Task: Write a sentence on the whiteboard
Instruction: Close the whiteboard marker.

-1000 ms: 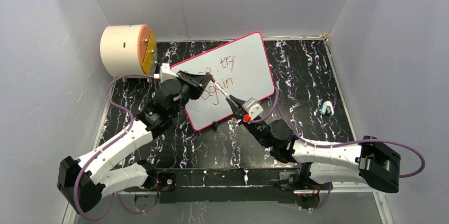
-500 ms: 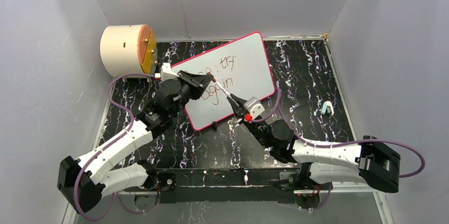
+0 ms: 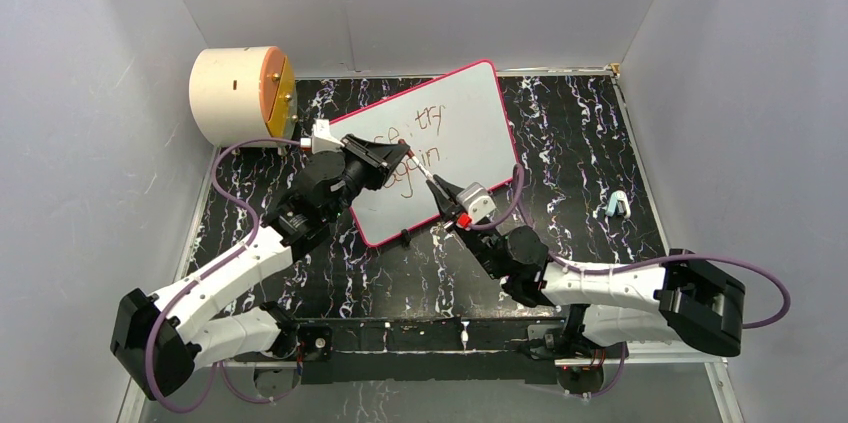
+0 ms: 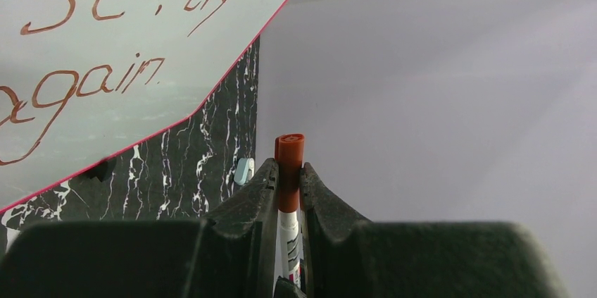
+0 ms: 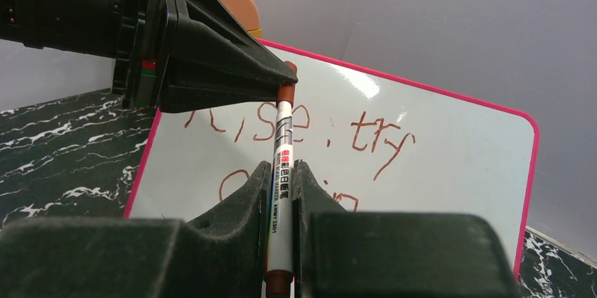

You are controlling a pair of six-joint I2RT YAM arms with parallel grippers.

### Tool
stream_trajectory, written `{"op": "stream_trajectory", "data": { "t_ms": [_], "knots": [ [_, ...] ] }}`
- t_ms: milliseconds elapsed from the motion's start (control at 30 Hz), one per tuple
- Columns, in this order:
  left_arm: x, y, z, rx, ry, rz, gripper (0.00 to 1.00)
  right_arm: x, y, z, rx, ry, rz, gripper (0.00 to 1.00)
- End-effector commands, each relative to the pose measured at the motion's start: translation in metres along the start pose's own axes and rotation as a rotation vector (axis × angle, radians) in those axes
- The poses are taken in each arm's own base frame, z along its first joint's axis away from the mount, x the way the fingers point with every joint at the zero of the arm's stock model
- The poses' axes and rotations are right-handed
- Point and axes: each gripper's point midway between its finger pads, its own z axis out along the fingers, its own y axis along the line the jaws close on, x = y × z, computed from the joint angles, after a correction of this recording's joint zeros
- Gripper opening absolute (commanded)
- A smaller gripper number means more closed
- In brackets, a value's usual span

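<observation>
change: in the top view the left arm's wrist now sits a little further right than a second ago, and the right arm's elbow and forearm sit further left; the marker between the two arms has barely shifted, and the whiteboard has not moved.
left gripper (image 3: 399, 148): fingers pinched narrow on the reddish-brown cap (image 4: 289, 149); in the left wrist view the cap stands upright between the black fingers (image 4: 257, 196), its top poking just above them.
right gripper (image 3: 441, 189): fingers clamped tight around the white barrel of the marker (image 5: 283, 136); the printed barrel rises out of the grip toward the other gripper's tips.
marker, top view (image 3: 421, 169): a short diagonal line at frame centre, spanning from one gripper to the other above the board's lower left part.
cap and barrel: they meet with no visible gap in the right wrist view; whether the cap is fully seated cannot be told.
whiteboard (image 3: 478, 118): upper centre of the top view, set at a slant on the black marbled table (image 3: 585, 143), pink-red rim all round, one black clip on its lower edge.
sentence (image 3: 428, 118): "rise, try" above "again" in reddish-brown strokes; in the top view the left gripper covers the first letters, while both wrist views show the words more fully (image 4: 84, 87) (image 5: 380, 139).
cream cylinder (image 3: 232, 93): upper left of the top view, orange face turned toward the board's left corner.
small pale blue object (image 3: 617, 205): on the table at right, well apart from the board.
</observation>
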Motion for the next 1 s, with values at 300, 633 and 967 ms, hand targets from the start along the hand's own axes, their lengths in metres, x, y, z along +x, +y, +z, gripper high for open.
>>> {"op": "stream_trajectory", "data": {
  "t_ms": [300,633,967],
  "knots": [
    [0.013,-0.007,0.004,0.065,0.062,-0.011,0.0,-0.04,-0.023,0.014,0.168,-0.204,0.035,0.0],
    [0.016,0.005,0.006,0.038,0.074,0.106,0.0,-0.035,-0.022,0.017,0.186,-0.227,0.05,0.0],
    [0.034,0.021,0.012,0.034,0.15,0.131,0.0,-0.04,-0.028,0.012,0.191,-0.245,0.096,0.0]
  ]
}}
